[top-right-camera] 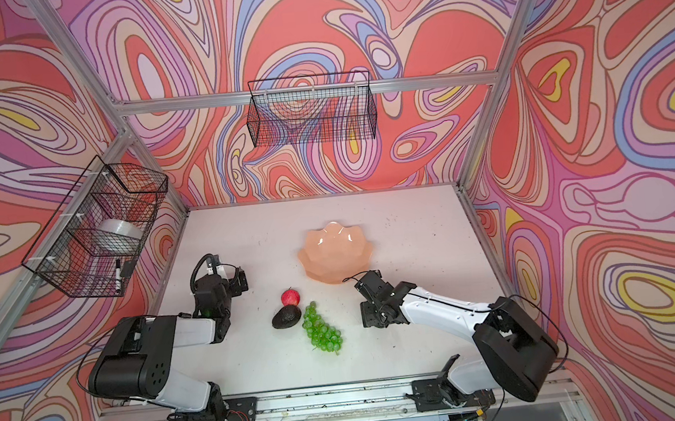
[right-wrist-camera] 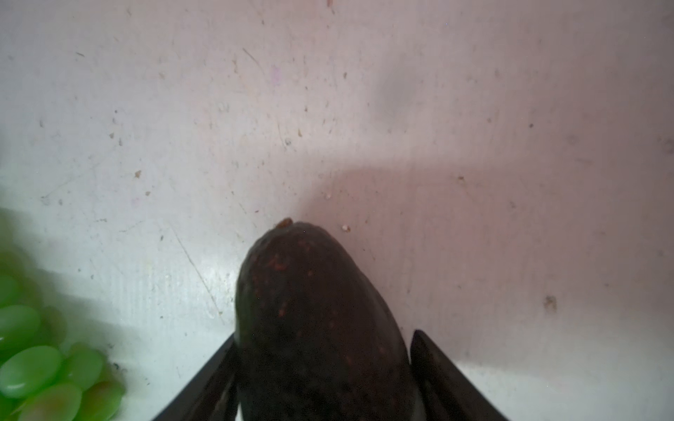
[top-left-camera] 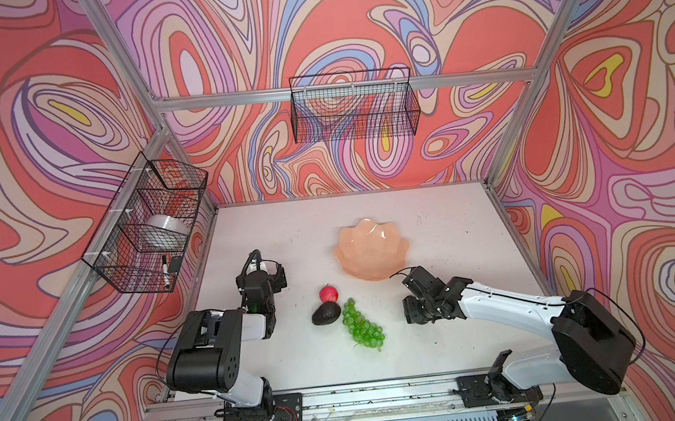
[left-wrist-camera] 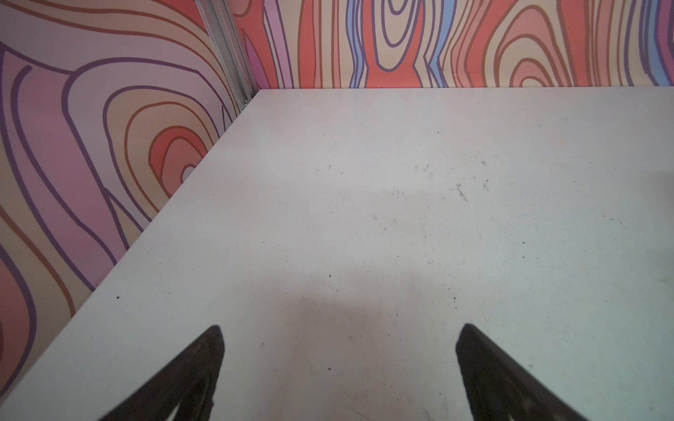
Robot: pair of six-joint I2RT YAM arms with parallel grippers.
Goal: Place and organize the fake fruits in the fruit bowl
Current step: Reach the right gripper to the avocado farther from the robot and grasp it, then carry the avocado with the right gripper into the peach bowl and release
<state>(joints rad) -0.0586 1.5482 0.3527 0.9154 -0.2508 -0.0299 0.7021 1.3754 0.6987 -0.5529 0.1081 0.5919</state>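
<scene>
Only the right wrist view shows an avocado between my right fingers. One finger touches it, the other shows a sliver of gap. Whether they pinch it I cannot tell. In both top views my right wrist hides that avocado. The bowl sits centre frame. Apple, second avocado and grapes lie just below it on the tabletop. Left fingers are spread.
</scene>
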